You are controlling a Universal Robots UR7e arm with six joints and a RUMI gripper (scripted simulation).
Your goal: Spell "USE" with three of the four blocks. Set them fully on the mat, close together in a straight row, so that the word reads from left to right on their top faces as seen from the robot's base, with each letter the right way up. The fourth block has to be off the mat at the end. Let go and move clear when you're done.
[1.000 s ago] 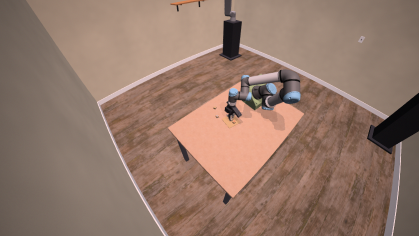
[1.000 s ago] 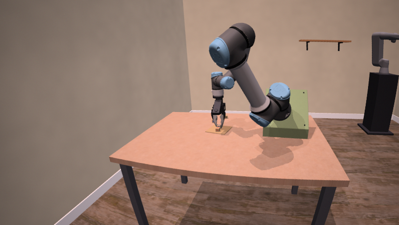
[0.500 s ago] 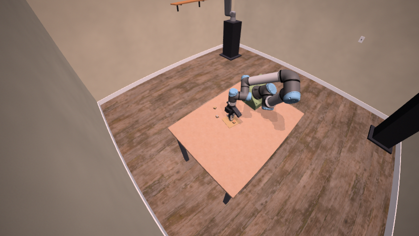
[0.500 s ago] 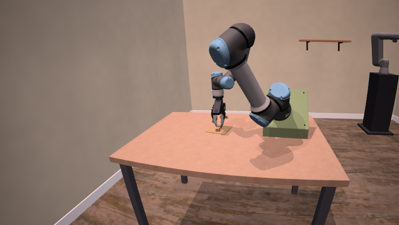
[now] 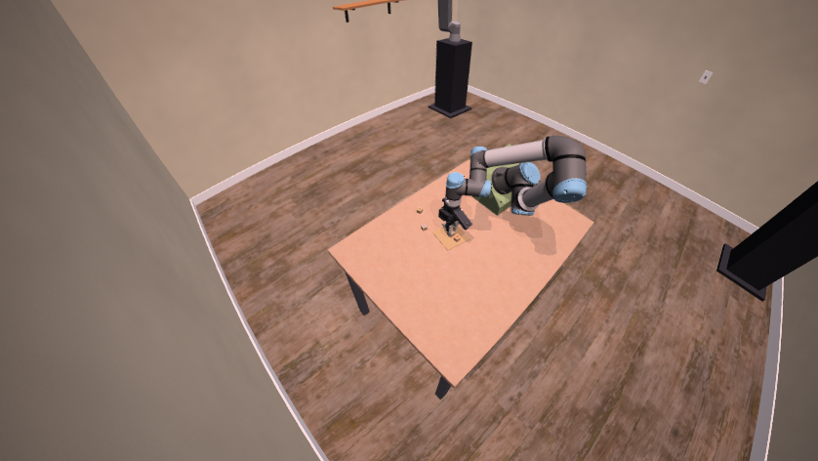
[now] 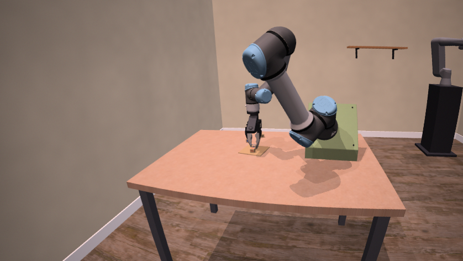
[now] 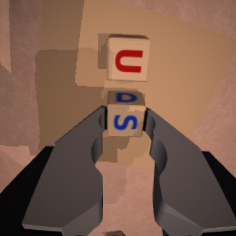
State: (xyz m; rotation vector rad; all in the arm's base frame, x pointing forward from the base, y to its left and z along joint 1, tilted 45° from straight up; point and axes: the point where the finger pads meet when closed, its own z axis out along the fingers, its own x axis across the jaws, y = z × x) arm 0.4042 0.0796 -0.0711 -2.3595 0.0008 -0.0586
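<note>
My gripper (image 7: 124,108) is shut on a pale block with a blue S (image 7: 125,122) on its top face. It holds the block low over the tan mat (image 7: 165,85). A pale block with a red U (image 7: 127,59) lies on the mat just beyond the S block, with a small gap between them. In the top view the gripper (image 5: 452,230) stands over the mat (image 5: 453,236). In the exterior view the gripper (image 6: 252,145) points straight down at the mat (image 6: 256,150). I cannot tell whether the S block touches the mat.
Two small blocks (image 5: 419,210) (image 5: 423,227) lie on the table off the mat, to its left in the top view. The arm's green base box (image 6: 336,136) stands at the table's far right side. A black pedestal (image 5: 451,74) stands by the far wall.
</note>
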